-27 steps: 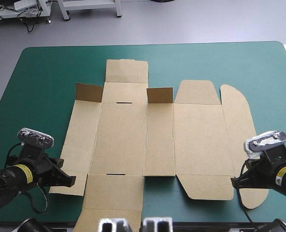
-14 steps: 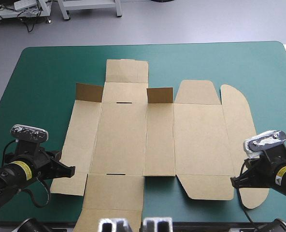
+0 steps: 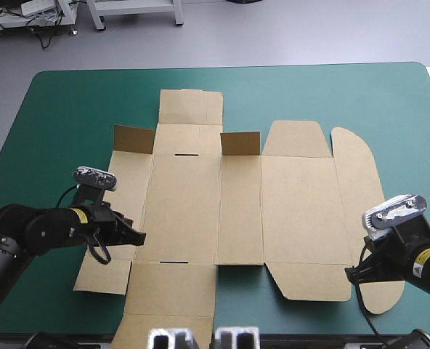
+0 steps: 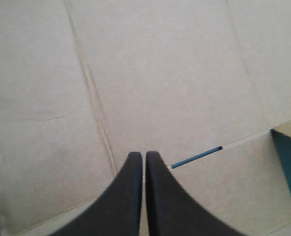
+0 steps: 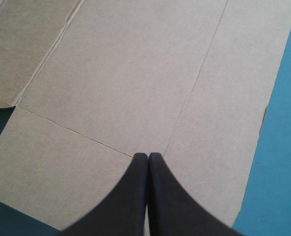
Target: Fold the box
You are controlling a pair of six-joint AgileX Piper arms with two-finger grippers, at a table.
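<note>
Box (image 3: 200, 211) lay flat on the worktop (image 3: 55, 109). Over it, left fingers (image 4: 128, 196) and right fingers (image 5: 133, 196) met tip to tip, empty

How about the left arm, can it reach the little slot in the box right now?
Probably yes. The left pincer, shut, is over the box, and the slot lies just beside its tips with only flat board between them.

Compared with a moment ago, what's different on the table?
The left hand, shut and empty, moved forward and inward from the near-left corner of the box to over its left panel. The right hand, also shut, and the box stayed put.
</note>
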